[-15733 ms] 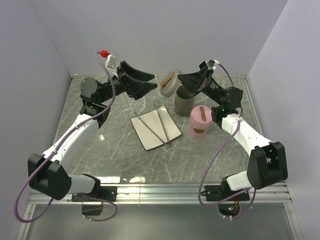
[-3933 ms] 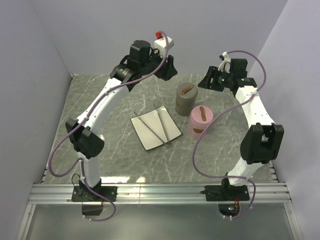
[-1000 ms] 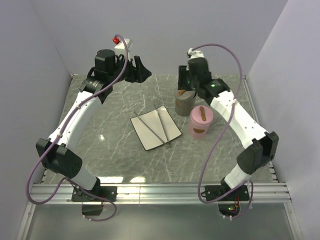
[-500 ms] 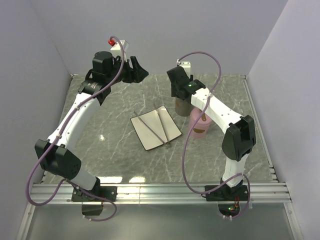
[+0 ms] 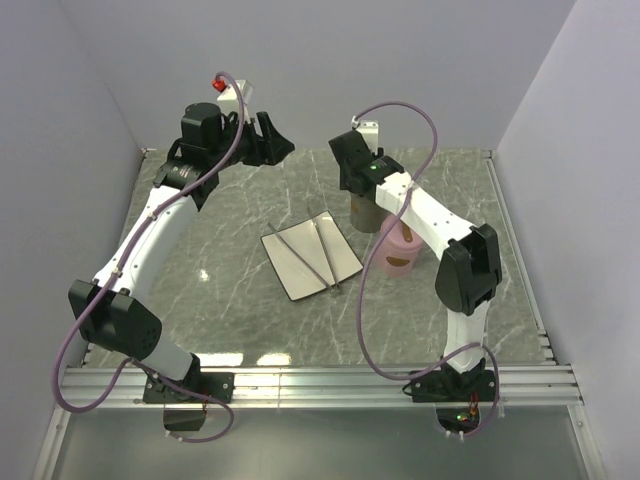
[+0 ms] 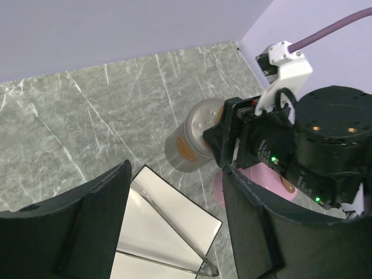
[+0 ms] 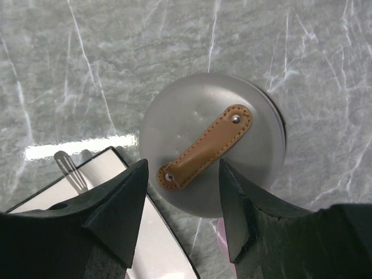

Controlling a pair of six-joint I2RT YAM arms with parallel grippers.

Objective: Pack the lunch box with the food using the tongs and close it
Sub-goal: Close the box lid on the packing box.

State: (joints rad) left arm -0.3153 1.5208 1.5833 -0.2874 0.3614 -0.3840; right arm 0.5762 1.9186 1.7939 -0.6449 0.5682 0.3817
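Observation:
The tongs [image 5: 300, 257] lie in a narrow V on a white rectangular plate [image 5: 345, 262] at mid-table. In the left wrist view the tongs [image 6: 174, 224] show between the fingers. A grey round lunch box tin [image 5: 365, 212] stands behind the plate. Its lid [image 7: 212, 110] is on and carries a tan strap [image 7: 203, 148]. My right gripper [image 5: 358, 188] hangs open just above that lid, its fingers either side of the strap's near end. My left gripper [image 5: 280, 148] is open and empty, high over the back left. The food is out of view.
A pink round tin [image 5: 400, 252] with a tan strap stands right of the plate, close to the grey tin. It shows again as the pink tin [image 6: 220, 187] under the right arm's wrist [image 6: 302, 145]. Walls close the table at the back and both sides.
The right arm has swung left and folded, its gripper settling over the grey tin's lid. The left arm has drifted slightly left. Plate and tongs have not moved.

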